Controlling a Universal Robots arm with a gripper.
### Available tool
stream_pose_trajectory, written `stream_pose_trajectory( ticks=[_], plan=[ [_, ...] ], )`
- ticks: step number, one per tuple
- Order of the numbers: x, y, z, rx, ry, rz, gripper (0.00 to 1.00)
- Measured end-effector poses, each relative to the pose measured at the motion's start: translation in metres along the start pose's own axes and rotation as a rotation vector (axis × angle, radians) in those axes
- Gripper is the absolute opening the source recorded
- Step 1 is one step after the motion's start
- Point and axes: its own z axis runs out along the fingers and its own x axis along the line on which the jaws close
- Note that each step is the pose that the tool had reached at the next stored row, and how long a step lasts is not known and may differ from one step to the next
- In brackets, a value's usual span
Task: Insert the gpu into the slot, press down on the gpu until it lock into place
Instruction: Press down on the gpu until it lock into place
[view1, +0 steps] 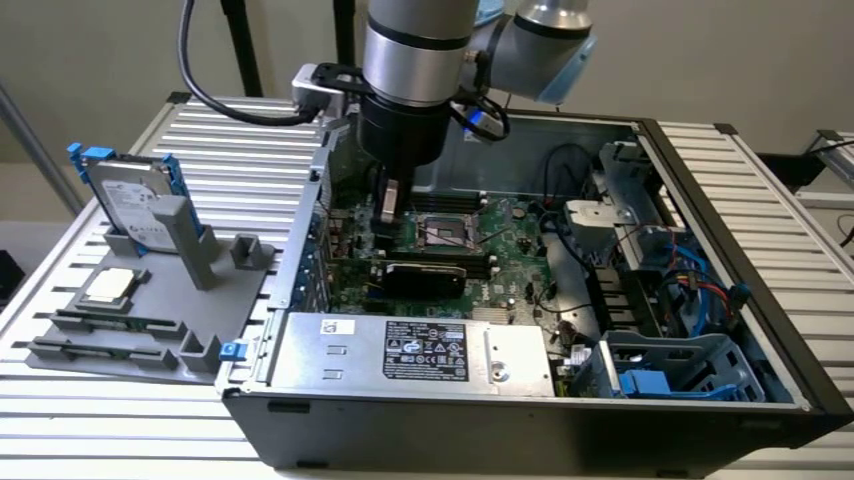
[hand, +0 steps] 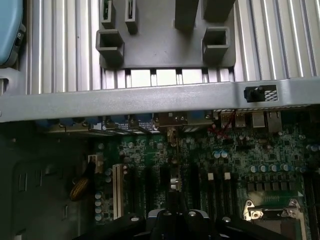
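Observation:
The gpu (view1: 418, 276), a thin black card with a glossy shroud, stands on edge on the green motherboard (view1: 514, 262) inside the open computer case. My gripper (view1: 388, 238) is shut and hangs straight down over the card's end at the exterior view's left. Whether it touches the card I cannot tell. The slot is hidden. In the wrist view my shut gripper (hand: 175, 207) points down at the rows of black connectors on the motherboard (hand: 220, 165), with nothing held between its fingers.
A silver labelled power-supply box (view1: 414, 350) lies in front of the card and the processor socket (view1: 441, 232) behind it. Cables and a blue drive cage (view1: 661, 372) fill the case's right. A grey fixture (view1: 147, 300) with a hard drive (view1: 131, 198) stands outside the case wall (hand: 150, 100).

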Motion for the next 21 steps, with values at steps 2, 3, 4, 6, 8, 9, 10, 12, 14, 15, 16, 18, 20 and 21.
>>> stream_pose_trajectory(
  ticks=[2, 3, 4, 6, 8, 9, 10, 12, 14, 15, 16, 18, 20, 21],
  plan=[
    [-0.0001, -0.0006, -0.0001, 0.0147, -0.001, -0.001, 0.11],
    [-0.0001, -0.001, -0.0002, 0.0213, -0.0015, -0.001, 0.11],
    [-0.0001, -0.0013, -0.0003, 0.0278, -0.0019, -0.002, 0.11],
    [-0.0002, -0.0023, -0.0006, 0.0398, -0.0027, -0.003, 0.11],
    [-0.0002, -0.0033, -0.0011, 0.0496, -0.0033, -0.004, 0.11],
    [-0.0003, -0.0039, -0.0016, 0.0529, -0.0036, -0.005, 0.11],
    [-0.0003, -0.0043, -0.0023, 0.0555, -0.0038, -0.005, 0.11],
    [-0.0003, -0.0053, -0.0039, 0.0593, -0.004, -0.006, 0.11],
    [-0.0003, -0.0061, -0.0057, 0.0608, -0.0041, -0.007, 0.11],
    [-0.0003, -0.0065, -0.0066, 0.061, -0.004, -0.008, 0.11],
    [-0.0003, -0.0066, -0.007, 0.0611, -0.004, -0.008, 0.11],
    [-0.0003, -0.0066, -0.007, 0.0611, -0.0042, -0.008, 0.11],
    [-0.0003, -0.0067, -0.007, 0.061, -0.0042, -0.008, 0.11],
    [-0.0003, -0.0067, -0.0071, 0.0609, -0.004, -0.008, 0.11]
  ],
)
